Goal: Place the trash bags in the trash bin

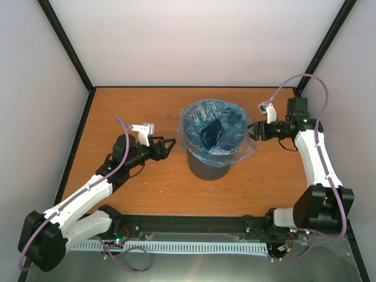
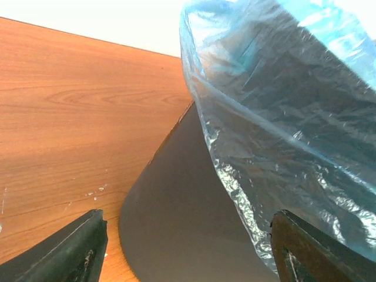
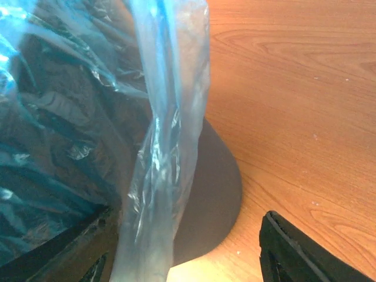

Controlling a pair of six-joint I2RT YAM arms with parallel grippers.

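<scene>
One bin (image 1: pixel 208 167), one bag (image 1: pixel 226 120), one table (image 1: pixel 147 106), two arms, left arm (image 1: pixel 88 191) and right arm (image 1: pixel 314 155), two grippers, left gripper (image 1: pixel 170 145) and right gripper (image 1: pixel 254 130), two fingers each.

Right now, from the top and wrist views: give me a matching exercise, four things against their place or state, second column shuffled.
Things:
1. thin translucent light-blue plastic bag
2. dark grey round plastic bin
3. left gripper
4. right gripper

States:
A. jaws open, a fold of the bag hanging between them
B. stands upright on the orange-brown wooden table
C. lines the inside and drapes over the rim
D. jaws open, on the bin's left side, clear of it

Pairs: 1-C, 2-B, 3-D, 4-A
</scene>
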